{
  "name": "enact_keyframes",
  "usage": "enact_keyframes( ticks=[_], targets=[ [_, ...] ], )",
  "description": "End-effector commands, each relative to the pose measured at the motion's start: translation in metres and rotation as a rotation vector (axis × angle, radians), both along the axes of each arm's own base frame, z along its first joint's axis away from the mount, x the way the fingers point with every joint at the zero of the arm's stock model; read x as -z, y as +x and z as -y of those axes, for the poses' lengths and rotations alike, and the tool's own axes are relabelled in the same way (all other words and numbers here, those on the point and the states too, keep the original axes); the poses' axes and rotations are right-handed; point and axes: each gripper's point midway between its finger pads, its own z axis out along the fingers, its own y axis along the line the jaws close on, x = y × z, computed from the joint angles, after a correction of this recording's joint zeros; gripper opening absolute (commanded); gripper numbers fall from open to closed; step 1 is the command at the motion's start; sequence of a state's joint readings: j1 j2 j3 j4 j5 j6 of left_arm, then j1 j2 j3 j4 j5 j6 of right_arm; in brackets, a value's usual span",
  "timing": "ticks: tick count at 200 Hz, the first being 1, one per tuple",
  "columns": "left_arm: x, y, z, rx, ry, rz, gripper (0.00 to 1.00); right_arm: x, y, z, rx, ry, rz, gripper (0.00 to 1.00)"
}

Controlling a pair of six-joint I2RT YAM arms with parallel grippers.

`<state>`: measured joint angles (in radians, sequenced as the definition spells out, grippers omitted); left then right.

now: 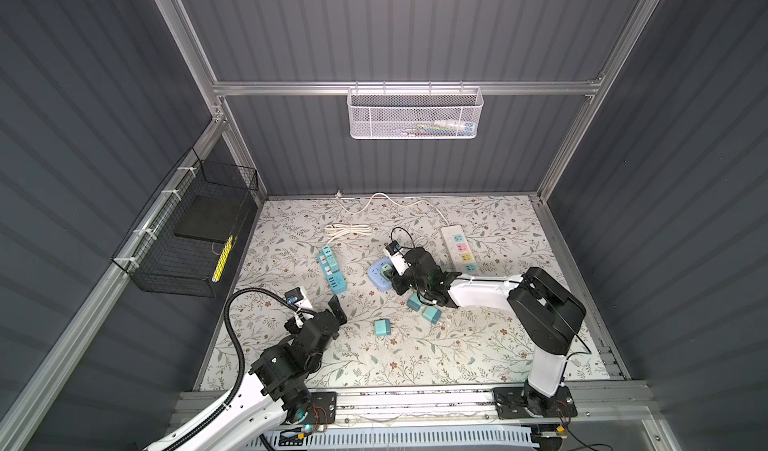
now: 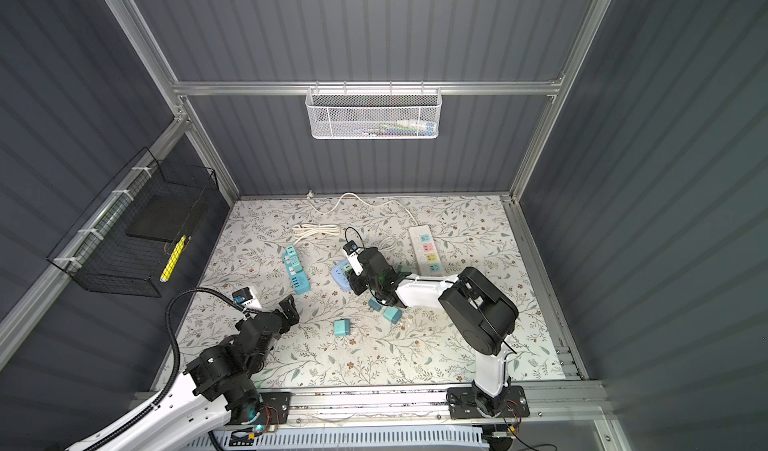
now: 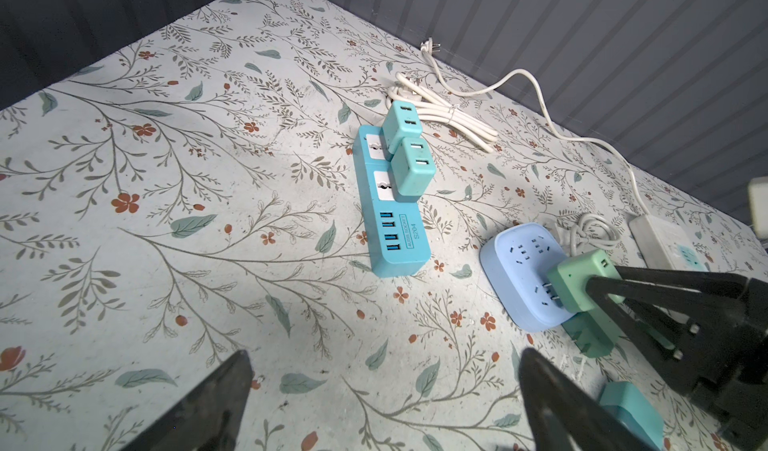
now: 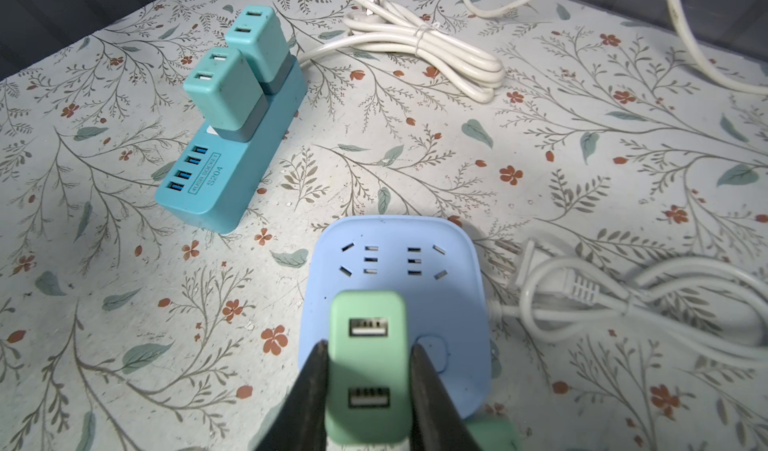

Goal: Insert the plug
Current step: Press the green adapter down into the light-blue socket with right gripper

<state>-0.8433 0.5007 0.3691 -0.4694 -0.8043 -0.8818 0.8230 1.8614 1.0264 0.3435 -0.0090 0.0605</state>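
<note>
Now the right gripper (image 4: 368,347) is clamping the green plug (image 4: 365,316) on the blue socket block (image 4: 390,237), near the centre of both top views. The left gripper (image 1: 337,309) is hanging with jaws apart at lower left.

Matt plastics on a printed bench (image 4: 540,158) cover
Smooth matt plastic on the green plug (image 4: 365,365) and blue socket (image 4: 390,232); white cords (image 4: 449,54) slightly glossy.

Right tool (image 1: 391,277) holding green plug (image 1: 387,269) at blue socket (image 1: 374,279)
</note>
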Motion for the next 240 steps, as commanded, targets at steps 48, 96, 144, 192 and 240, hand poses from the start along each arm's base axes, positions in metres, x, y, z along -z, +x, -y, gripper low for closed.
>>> enact_keyframes(
  ticks=[48,96,144,192,240],
  targets=[
    [0.000,0.000,-0.004,0.002,0.023,0.026,1.00,0.048,-0.023,0.004,-0.023,-0.206,-0.009,0.21],
    [-0.006,0.003,0.001,0.032,0.045,0.040,1.00,0.078,-0.029,0.007,-0.022,-0.296,-0.070,0.19],
    [-0.011,0.006,0.007,0.055,0.055,0.043,1.00,0.100,-0.036,0.014,-0.013,-0.339,-0.139,0.19],
    [-0.016,0.005,0.009,0.078,0.051,0.052,1.00,0.118,-0.043,0.020,-0.021,-0.437,-0.201,0.18],
    [-0.019,0.001,0.005,0.079,0.043,0.057,1.00,0.132,-0.050,0.018,-0.009,-0.431,-0.239,0.19]
  ],
)
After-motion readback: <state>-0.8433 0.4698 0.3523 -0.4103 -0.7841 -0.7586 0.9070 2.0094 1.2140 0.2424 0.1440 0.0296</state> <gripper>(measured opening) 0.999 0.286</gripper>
